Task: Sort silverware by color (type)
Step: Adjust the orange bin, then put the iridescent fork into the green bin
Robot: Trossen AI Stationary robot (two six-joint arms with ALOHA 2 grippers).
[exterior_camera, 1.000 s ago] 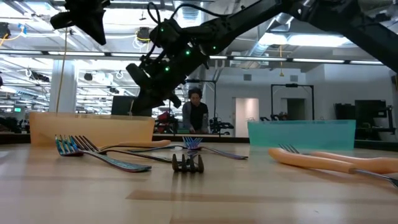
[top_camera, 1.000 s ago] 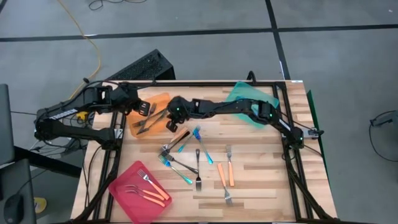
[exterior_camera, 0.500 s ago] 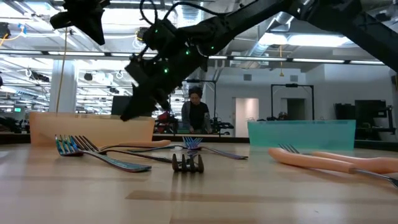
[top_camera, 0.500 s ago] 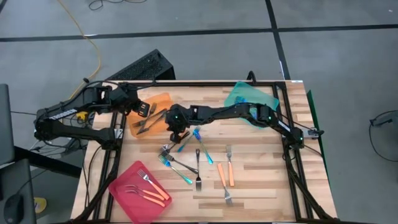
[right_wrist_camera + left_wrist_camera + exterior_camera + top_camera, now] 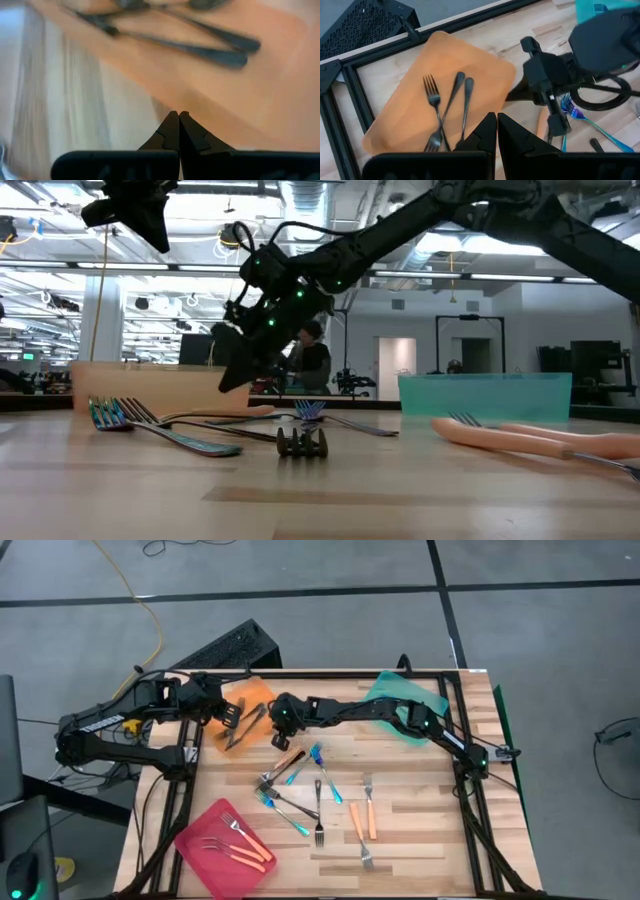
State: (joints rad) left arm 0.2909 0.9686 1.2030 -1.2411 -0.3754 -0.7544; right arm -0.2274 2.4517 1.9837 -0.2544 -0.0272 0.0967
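Observation:
The orange tray [image 5: 240, 705] lies flat at the table's far left and holds three dark forks [image 5: 447, 107]. My right gripper [image 5: 270, 728] is shut, reaching in from the right, with its tips at the tray's right edge. My left gripper [image 5: 496, 120] hangs shut above the tray and touches nothing. Blue-handled forks [image 5: 322, 775], dark forks [image 5: 278, 785] and orange-handled forks [image 5: 362, 820] lie loose on the middle of the table. My right gripper presses its shut fingertips [image 5: 178, 120] against the orange tray's right-hand rim [image 5: 507, 94]. It comes slanting down from the table's right side. The tray stays flat on the table.
A pink tray [image 5: 205, 860] with orange-handled forks sits at the near left corner. A teal tray [image 5: 400, 700] stands at the far right under my right arm. A black frame [image 5: 185, 770] edges the table's left side. A person stands in the room beyond.
My right gripper, still shut, dipped toward the table, then went toward the far left corner, shoving the orange tray. The tray has slid toward the far left and turned a little, carrying the dark forks along.

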